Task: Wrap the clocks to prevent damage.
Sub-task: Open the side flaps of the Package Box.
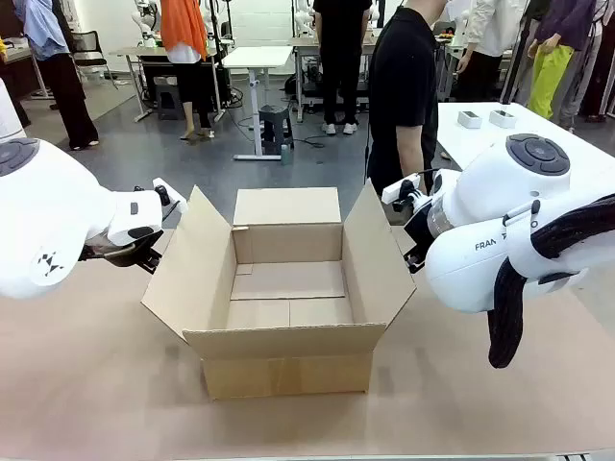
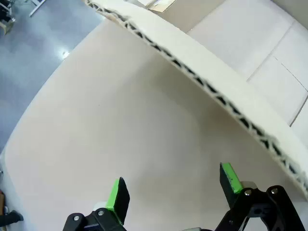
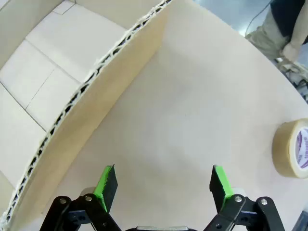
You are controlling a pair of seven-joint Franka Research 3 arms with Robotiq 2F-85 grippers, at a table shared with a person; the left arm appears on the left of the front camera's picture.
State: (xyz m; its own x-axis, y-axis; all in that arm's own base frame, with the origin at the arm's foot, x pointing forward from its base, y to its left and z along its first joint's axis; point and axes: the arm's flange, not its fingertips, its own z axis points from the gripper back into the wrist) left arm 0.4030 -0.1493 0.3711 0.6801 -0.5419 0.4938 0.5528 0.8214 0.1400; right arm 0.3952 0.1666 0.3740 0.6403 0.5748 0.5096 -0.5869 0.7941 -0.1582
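The clocks are out of view. An open cardboard box (image 1: 288, 375) stands in the middle of the table, its inside bare. My left gripper (image 2: 173, 192) hangs open over the tabletop just outside the box's left flap (image 2: 202, 84), nothing between its green pads. On the other side my right gripper (image 3: 163, 185) is open too, above the table beside the right flap (image 3: 96, 82) and touching nothing. In the front view both arms flank the box, the left arm (image 1: 58, 226) and the right arm (image 1: 500, 230).
A roll of beige tape (image 3: 293, 147) lies on the table right of my right gripper. A person in black (image 1: 404, 86) stands at the far side, behind the box's right flap. A white table (image 1: 500, 134) with small boxes stands at the back right.
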